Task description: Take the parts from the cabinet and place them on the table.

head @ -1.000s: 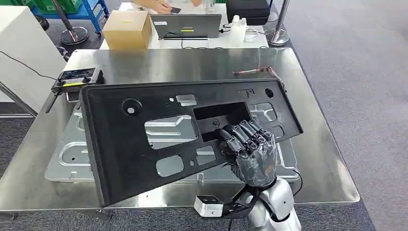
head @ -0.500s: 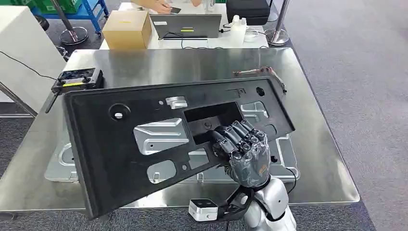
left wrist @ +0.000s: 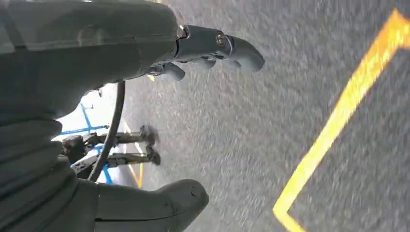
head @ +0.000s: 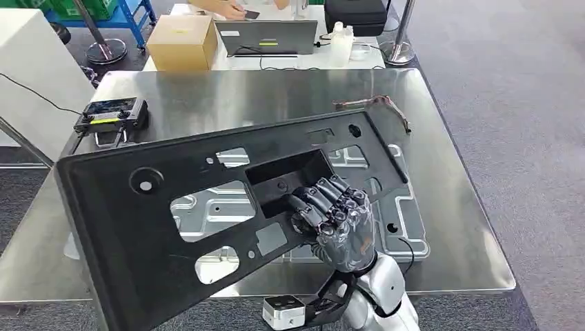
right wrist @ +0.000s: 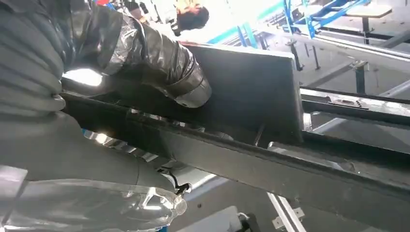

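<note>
A large black panel with several cut-outs hangs tilted over the steel table, its near left corner past the front edge. My right hand grips the rim of its rectangular middle opening, fingers hooked over the edge. In the right wrist view the thumb presses on the black panel. A silver stamped metal part lies flat on the table beneath the panel. My left hand hangs over grey floor, fingers apart, holding nothing.
A small black device with a yellow label and a thin cable bundle lie on the table's far half. Behind stand a cardboard box, a laptop and a person's hand. A yellow floor line runs under my left hand.
The black panel has swung left and toward me with my right hand, uncovering more of the silver part on the right. The black device now stands free of the panel's edge.
</note>
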`<state>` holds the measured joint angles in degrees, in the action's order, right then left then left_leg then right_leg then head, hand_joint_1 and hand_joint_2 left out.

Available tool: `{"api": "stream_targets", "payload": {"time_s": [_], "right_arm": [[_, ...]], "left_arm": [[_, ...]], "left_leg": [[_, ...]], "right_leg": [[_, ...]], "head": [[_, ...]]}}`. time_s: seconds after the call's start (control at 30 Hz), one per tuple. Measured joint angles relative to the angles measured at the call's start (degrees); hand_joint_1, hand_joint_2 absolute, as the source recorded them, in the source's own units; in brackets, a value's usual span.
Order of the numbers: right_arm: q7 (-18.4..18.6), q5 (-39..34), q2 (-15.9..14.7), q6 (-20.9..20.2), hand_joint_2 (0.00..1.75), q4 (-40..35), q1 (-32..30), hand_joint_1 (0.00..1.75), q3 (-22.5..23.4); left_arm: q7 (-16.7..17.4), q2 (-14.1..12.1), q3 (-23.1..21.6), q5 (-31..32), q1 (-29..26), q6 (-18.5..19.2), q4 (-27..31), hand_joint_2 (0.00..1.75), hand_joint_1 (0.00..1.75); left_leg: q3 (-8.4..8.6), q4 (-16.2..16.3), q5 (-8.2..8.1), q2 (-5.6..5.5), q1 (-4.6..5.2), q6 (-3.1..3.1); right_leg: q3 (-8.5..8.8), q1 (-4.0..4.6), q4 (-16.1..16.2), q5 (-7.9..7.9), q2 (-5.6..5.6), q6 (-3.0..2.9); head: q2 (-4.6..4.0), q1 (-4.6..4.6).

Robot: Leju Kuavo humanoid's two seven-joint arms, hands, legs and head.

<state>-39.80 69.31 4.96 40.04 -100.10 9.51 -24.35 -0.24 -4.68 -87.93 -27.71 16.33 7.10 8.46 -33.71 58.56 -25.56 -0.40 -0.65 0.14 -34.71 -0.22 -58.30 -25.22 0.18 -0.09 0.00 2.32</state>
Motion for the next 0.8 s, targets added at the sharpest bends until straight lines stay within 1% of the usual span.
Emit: {"api": "stream_targets", "payload": {"time_s": [0.1,0.23,0.3,0.37,0.5,0.8], "right_arm": [[0.0,-0.5,-0.24,0.0,1.75,0.26,0.14,1.75,-0.09],[0.0,-1.44,-0.24,-0.02,1.75,1.14,0.91,1.75,-0.88],[0.0,-1.48,-0.24,-0.02,1.75,1.83,1.52,1.75,-1.59],[0.0,-1.51,-0.26,0.0,1.75,2.29,1.72,1.75,-2.08],[0.0,-1.77,-0.54,0.0,1.75,2.88,1.91,1.75,-2.82],[0.0,-2.07,-0.92,0.0,1.75,3.32,1.96,1.75,-3.37]], "left_arm": [[-0.63,-0.33,0.0,0.13,0.33,1.42,0.0,1.75,0.0],[-0.94,-0.92,0.02,-0.68,0.58,0.87,0.0,1.75,0.0],[-0.57,-1.38,0.04,-1.55,0.53,-0.43,0.0,1.75,0.0],[0.46,-1.36,0.09,-2.47,0.24,-3.27,0.0,1.75,0.0],[1.62,-1.05,0.11,-2.95,-0.52,-5.48,0.0,1.75,0.0],[2.01,-0.44,0.11,-2.95,-1.2,-5.92,0.0,1.75,0.0]], "left_leg": [[0.0,0.0,0.0,0.0,-0.01,0.0],[-0.01,0.0,0.0,0.0,0.0,0.0],[0.01,0.0,0.0,0.01,0.0,0.0],[0.0,0.0,0.0,0.01,0.0,0.0],[0.0,0.0,0.0,0.01,0.0,-0.01],[0.0,0.0,0.0,0.01,0.0,-0.01]], "right_leg": [[0.0,-0.01,-0.02,0.0,0.0,0.0],[0.0,0.0,-0.02,0.0,0.01,0.0],[0.0,0.0,-0.02,0.0,0.02,0.0],[0.0,0.0,-0.03,-0.02,0.0,-0.03],[0.0,0.0,-0.05,-0.04,0.0,-0.07],[0.0,0.0,-0.05,-0.05,0.0,-0.07]], "head": [[0.0,0.0],[0.0,0.0],[0.0,0.0],[-0.02,0.0],[0.0,0.0],[0.0,0.0]]}}
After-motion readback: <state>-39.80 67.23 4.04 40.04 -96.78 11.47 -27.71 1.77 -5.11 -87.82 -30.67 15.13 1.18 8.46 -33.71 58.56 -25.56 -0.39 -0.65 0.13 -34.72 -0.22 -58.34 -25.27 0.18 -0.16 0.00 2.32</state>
